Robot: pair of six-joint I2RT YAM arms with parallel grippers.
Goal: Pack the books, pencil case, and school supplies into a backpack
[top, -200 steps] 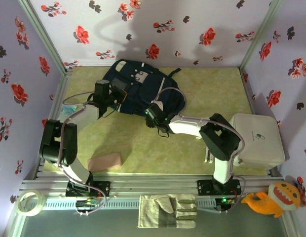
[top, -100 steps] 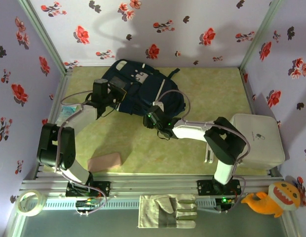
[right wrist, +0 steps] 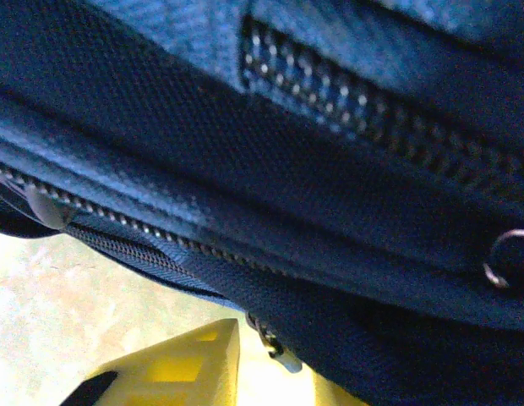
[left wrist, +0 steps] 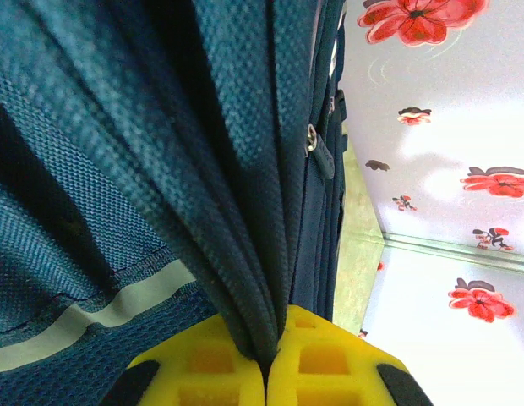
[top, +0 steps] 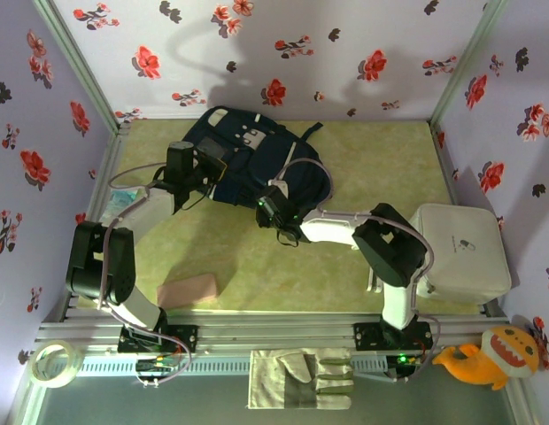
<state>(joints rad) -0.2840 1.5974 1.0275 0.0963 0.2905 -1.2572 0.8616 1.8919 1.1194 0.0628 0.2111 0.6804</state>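
A: Where's the pink case [top: 188, 289]?
B: Flat on the table [top: 283, 274], near left, well apart from the bag [top: 248, 152].
A: And the right claw [right wrist: 275, 376]?
B: At the bag's near edge, by a zipper tab [right wrist: 279, 355]. One tip is partly hidden by the bag, so I can't tell if it grips.
A: The left claw [left wrist: 264, 359]?
B: Farther back, pinched tight on a fold of the bag.

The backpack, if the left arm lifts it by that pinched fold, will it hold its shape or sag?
It would probably sag: the backpack fabric bunches into soft folds where the left gripper pinches it. It looks bulky, so one pinch would likely lift only cloth. The coarse weave seems grippy, not slippery.
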